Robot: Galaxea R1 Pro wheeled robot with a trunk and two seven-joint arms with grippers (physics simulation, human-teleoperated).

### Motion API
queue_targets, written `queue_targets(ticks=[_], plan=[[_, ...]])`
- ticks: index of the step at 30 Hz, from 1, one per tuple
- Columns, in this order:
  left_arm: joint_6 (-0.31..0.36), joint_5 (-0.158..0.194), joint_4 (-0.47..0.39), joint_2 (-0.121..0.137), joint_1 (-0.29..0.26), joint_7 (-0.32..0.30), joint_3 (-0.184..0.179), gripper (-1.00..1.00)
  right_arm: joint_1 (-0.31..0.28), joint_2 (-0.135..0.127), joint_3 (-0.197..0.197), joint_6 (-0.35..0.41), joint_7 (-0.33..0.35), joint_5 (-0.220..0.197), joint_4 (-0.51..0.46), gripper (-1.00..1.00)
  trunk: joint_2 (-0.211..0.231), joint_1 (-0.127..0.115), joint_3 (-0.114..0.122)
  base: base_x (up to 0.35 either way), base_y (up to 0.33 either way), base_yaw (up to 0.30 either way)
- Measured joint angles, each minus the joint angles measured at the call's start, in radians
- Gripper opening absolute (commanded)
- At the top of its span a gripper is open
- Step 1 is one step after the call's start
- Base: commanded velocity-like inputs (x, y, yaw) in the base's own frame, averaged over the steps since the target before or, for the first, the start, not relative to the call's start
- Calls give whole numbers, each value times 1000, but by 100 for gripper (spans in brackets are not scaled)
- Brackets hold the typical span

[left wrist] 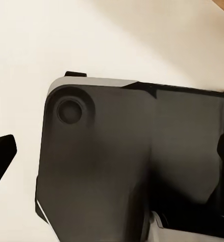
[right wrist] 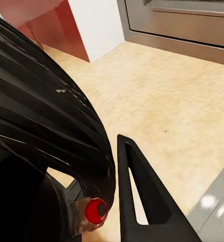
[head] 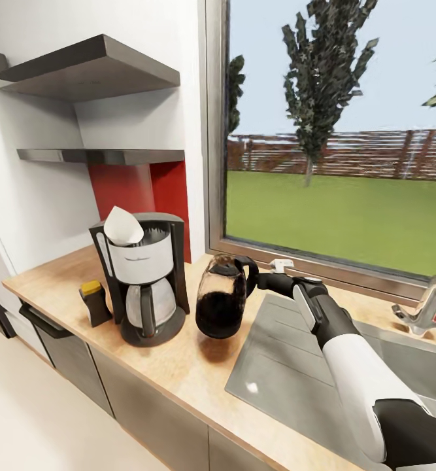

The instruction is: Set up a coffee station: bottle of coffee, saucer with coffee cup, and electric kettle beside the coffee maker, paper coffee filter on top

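Right gripper (head: 255,280) has its fingers clamped on the kettle's black loop handle. The kettle (head: 221,297) is tilted, its long axis leaning with the top toward the window, apparently just off the surface (head: 178,366), and sits between the coffee maker (head: 143,278) and the sink (head: 289,373). A paper filter (head: 123,226) sits on the coffee maker; the coffee bottle (head: 94,302) stands upright toward the surface's left end. I cannot tell the state of the left fingers.
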Motion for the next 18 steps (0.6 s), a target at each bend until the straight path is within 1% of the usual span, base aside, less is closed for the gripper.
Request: queue_targets(ticks=[5, 11, 18], plan=[[0, 0, 0, 1, 0, 0, 0, 100, 0, 0, 0, -2, -2, 1, 6, -100, 0, 0, 0, 3, 0, 0], [0, 0, 0, 1, 0, 0, 0, 100, 0, 0, 0, 0, -1, 0, 4, -100, 0, 0, 0, 73, 0, 0], [0, 0, -1, 0, 0, 1, 0, 100, 0, 0, 0, 0, -1, 0, 2, -100, 0, 0, 0, 5, 0, 0]])
